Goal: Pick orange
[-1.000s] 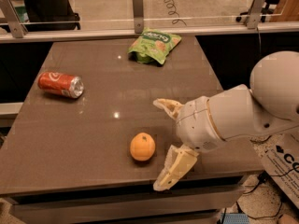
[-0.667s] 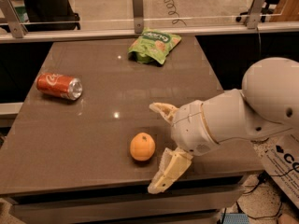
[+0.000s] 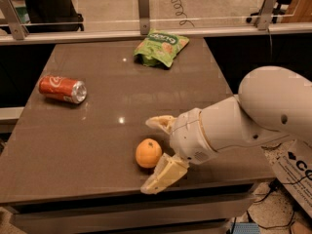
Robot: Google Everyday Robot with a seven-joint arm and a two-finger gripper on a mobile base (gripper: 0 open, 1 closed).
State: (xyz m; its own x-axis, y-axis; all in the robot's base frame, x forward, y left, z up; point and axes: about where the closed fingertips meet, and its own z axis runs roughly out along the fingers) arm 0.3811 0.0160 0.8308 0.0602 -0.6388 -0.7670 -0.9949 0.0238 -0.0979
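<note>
The gripper is sitting low over the front-right part of the table with its jaws spread wide, gripping nothing. One of its fingers is lying on the near side, by the table's front edge; the other is reaching across on the far side. The orange is resting on the tabletop in the gap betw. them, closer to the tips than to the palm. The near finger is looking v. close to the fruit's lower right, but I can't tell if it's touching. The far finger is standing clear of it.

The wide spread is prob. making room for a round fruit that could roll if nudged. The side-on, low approach is letting both fingers bracket it at about its widest part.

Moving outward, the white arm is coming in from the right, off the table's edge.

Well apart from all this, a red soda can is lying on its side at the left. A green snack bag is lying near the far edge. Neither is crowding the grasp.

My read: the pick is at the closing stage, w/ gripping and lifting not yet done. Risk: the jaws pushing the orange out toward the tips instead of pinching it.
</note>
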